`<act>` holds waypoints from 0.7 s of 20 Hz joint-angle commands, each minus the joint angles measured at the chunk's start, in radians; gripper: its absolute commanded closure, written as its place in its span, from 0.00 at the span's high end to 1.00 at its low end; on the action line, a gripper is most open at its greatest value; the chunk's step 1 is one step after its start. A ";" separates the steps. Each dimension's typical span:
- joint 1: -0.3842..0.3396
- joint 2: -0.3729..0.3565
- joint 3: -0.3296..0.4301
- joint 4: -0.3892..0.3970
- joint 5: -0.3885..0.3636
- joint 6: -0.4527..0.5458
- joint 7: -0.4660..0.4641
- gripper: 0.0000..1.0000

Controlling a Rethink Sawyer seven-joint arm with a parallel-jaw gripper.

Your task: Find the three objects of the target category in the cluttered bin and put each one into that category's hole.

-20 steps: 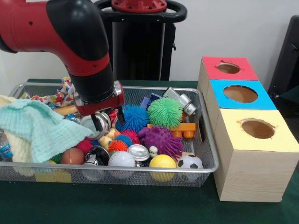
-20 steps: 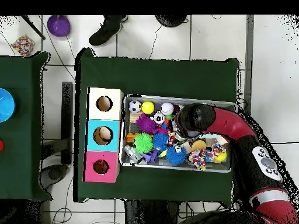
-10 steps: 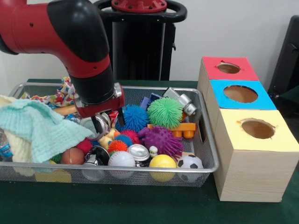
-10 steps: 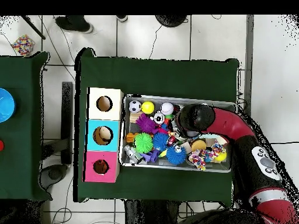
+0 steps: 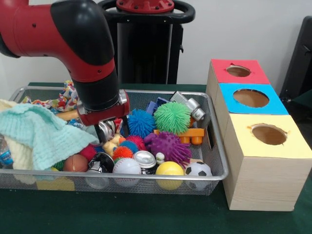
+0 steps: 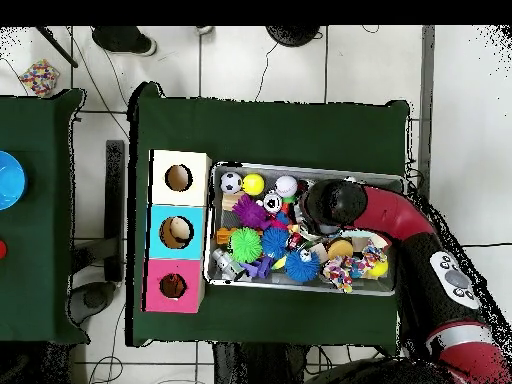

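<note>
The silver wire-mesh bin (image 5: pixel 218 152) is full of clutter; it also shows in the overhead view (image 6: pixel 300 168). My gripper (image 5: pixel 112 130) is down in the bin's middle, left of a blue spiky ball (image 5: pixel 141 123), with its fingers apart among the toys. A small tan-orange plush toy (image 5: pixel 112 144) lies just below the fingertips, partly hidden; I cannot tell whether they touch it. Other plush toys are hidden. The red-topped box's hole (image 5: pixel 238 71) is far right at the back, and also shows in the overhead view (image 6: pixel 173 286). In the overhead view the arm (image 6: pixel 330 205) hides the gripper.
A mint knitted cloth (image 5: pixel 39 129) covers the bin's left part. Green (image 5: pixel 172 117) and purple (image 5: pixel 168 146) spiky balls, a baseball (image 5: pixel 126 166), a yellow ball (image 5: pixel 169 169) and a soccer ball (image 5: pixel 198 169) lie around. Blue-topped (image 5: pixel 251 97) and yellow-topped (image 5: pixel 268 134) boxes stand beside the red one. A person's shoe (image 6: pixel 125 40) is at the overhead view's top.
My gripper has sunk a little deeper into the clutter and shifted slightly. The person's shoe in the overhead view has moved left.
</note>
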 commanded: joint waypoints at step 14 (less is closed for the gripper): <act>-0.035 0.041 -0.017 0.103 0.010 -0.050 0.102 1.00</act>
